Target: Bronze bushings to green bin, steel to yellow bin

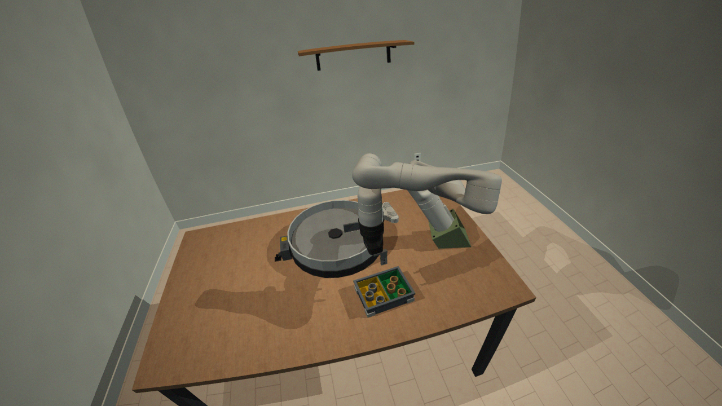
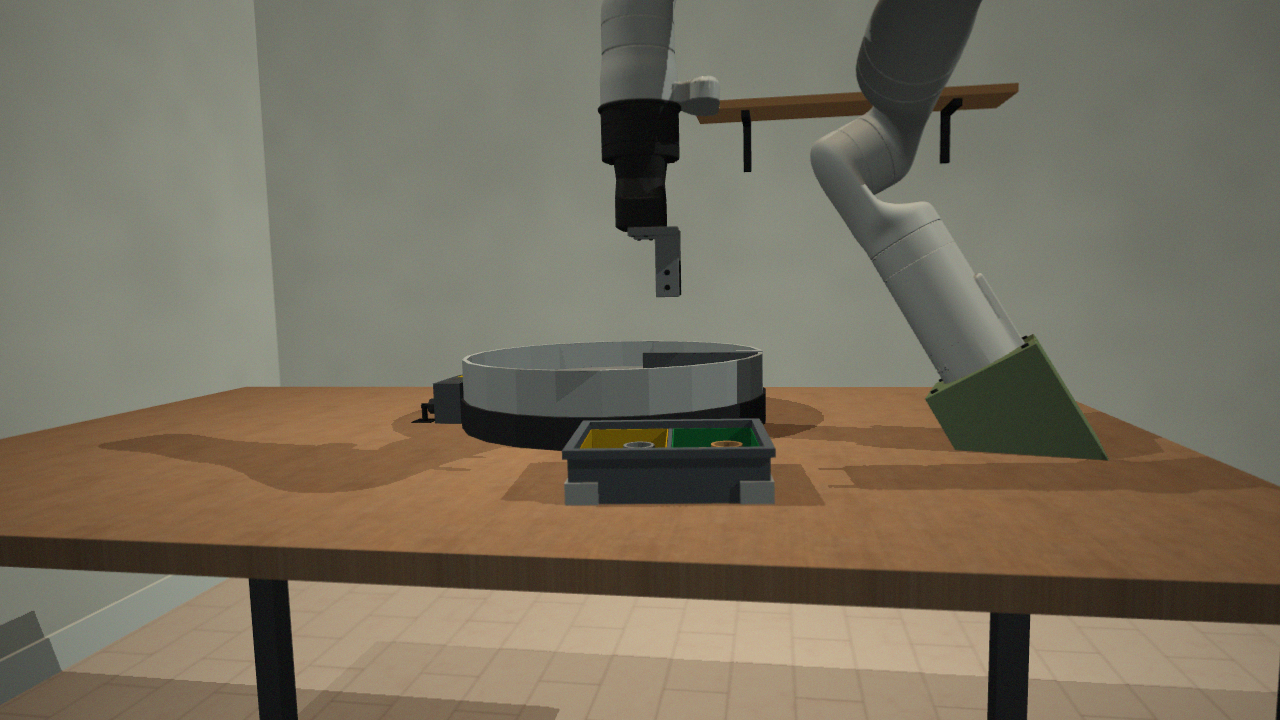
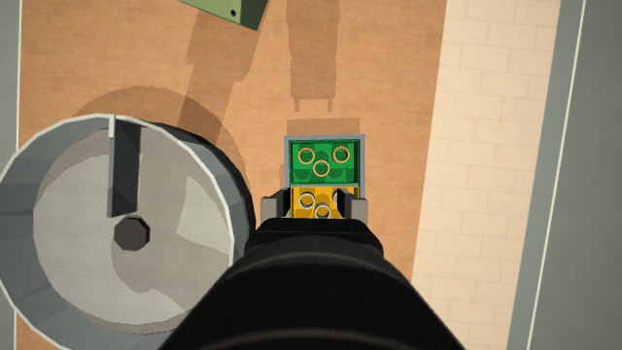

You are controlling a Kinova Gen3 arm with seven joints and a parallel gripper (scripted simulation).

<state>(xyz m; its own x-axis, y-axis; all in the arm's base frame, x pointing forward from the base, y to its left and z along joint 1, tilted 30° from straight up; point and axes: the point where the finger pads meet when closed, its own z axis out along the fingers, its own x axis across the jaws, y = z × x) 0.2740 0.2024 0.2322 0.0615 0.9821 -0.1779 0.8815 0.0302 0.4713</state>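
Note:
My gripper (image 1: 382, 254) (image 2: 667, 284) (image 3: 313, 197) is open and empty, pointing down high above the yellow bin (image 1: 364, 285) (image 3: 316, 191) in the wrist view. Three steel bushings stand in that bin; one is partly behind a finger in the wrist view. The green bin (image 1: 386, 277) (image 3: 352, 171) adjoins it in the same grey tray and holds three bronze bushings. The turntable (image 1: 312, 245) (image 2: 608, 394) (image 3: 73, 233) shows no bushing on its visible surface. The arm hides part of it in the top view, and the gripper body covers a little in the wrist view.
A dark blade (image 3: 125, 170) reaches from the turntable's raised wall toward its hub. A small box (image 1: 285, 247) (image 2: 447, 402) sits at the turntable's left side. The green arm base (image 1: 449, 238) (image 2: 1011, 411) stands to the right. A wall shelf (image 1: 356, 48) (image 2: 850, 103) hangs behind.

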